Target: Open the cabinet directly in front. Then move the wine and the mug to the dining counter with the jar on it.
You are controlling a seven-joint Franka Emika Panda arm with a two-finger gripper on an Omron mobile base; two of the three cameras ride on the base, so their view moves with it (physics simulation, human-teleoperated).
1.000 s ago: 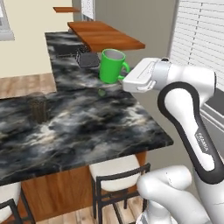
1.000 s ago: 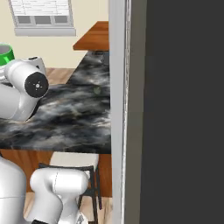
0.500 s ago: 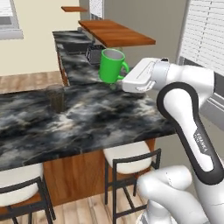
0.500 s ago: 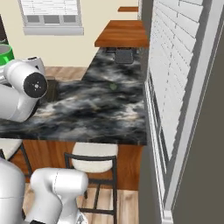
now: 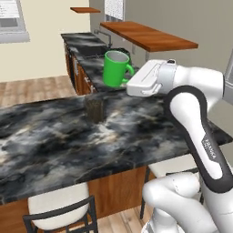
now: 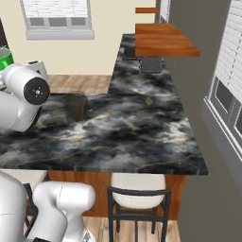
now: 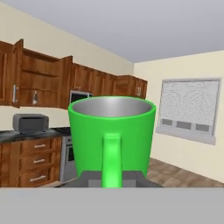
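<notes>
Black marble with pale veins is now spreading across both base views — the dining counter (image 5: 54,141), which a second ago was sitting higher and further off. The whole scene is shifting together, so it is the base that is driving, not the things that are moving; the robot is closing on the counter where the jar is standing. Judging from that, the carry leg of the mug's trip is nearing its end, and a set-down is coming next.

Behind, in the hand view, the cabinet (image 7: 30,78) is hanging with its doors swung open, so that step is looking done.

On the marble the jar (image 5: 94,109) is standing upright, well apart from the edge — near the arm's line of travel.

Smallest, the mug (image 5: 115,68) is riding upright in the air above the far side of the slab, held by the tool (image 5: 125,84), whose jaws are nearly shut, pinching the loop handle.
</notes>
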